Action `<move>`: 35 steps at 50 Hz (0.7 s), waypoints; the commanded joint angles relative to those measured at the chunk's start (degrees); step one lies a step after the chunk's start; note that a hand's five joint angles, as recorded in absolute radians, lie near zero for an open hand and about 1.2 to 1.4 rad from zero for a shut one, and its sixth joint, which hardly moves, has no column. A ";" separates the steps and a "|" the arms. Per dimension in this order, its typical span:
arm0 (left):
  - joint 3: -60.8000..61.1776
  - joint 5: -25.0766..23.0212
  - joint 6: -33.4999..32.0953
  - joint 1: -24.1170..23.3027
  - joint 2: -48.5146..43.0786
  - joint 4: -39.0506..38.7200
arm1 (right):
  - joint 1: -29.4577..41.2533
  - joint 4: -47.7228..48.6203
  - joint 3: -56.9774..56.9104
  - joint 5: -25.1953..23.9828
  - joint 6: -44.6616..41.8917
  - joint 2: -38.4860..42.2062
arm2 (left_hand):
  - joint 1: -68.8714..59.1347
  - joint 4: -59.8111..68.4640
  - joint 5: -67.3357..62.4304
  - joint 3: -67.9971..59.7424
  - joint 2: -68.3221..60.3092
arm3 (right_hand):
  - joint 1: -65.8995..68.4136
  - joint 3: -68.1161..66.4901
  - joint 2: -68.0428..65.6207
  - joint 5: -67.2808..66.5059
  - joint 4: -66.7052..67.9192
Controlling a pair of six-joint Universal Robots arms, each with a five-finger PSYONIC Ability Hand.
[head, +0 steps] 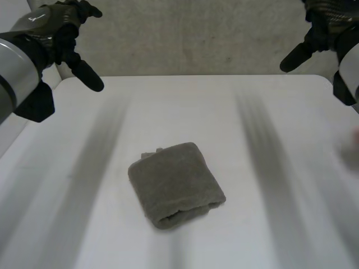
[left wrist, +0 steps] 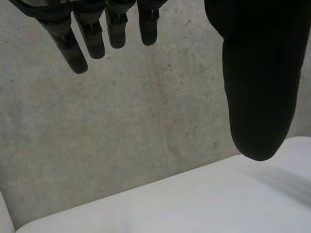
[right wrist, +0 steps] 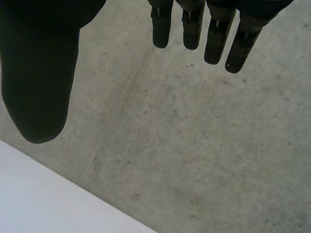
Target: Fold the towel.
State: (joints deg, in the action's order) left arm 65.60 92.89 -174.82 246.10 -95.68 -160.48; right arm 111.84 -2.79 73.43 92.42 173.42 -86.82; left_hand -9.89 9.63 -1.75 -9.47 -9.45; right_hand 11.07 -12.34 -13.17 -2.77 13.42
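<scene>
I saw the left hand (head: 54,29) and right hand (head: 324,27) both released, fingers straight, touching nothing. The towel (head: 175,185) lay, apparently folded, on the worktop (head: 235,112) between them, well apart from either.

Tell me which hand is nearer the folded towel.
Left, slightly. The left hand is raised beyond the towel to its far left; the right hand is raised farther off, to its far right.

Soft, diffuse light brightens the white table (head: 185,101); the towel (head: 175,185) casts a faint shadow along its near edge. Against the evenly lit concrete wall (left wrist: 146,136), the left hand (left wrist: 257,73) and right hand (right wrist: 39,73) look nearly black.
</scene>
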 commanded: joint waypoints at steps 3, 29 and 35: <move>2.69 -0.17 0.10 0.35 -0.12 0.17 | 0.39 -0.11 0.75 -0.22 -3.52 -0.45 | -0.15 0.41 1.70 -0.58 -0.59 | -1.07 2.34 3.17 2.77 -3.42; 4.10 0.19 0.53 4.13 3.93 0.34 | -0.66 -0.55 1.71 -0.58 -4.85 -0.98 | -0.32 0.58 1.53 -0.75 -0.76 | -1.07 2.34 3.17 2.77 -3.42; 4.18 0.01 0.53 3.43 4.45 0.26 | -0.22 -0.64 1.89 -0.49 -4.85 -1.33 | -0.32 0.58 1.53 -0.75 -0.76 | -1.07 2.34 3.17 2.77 -3.42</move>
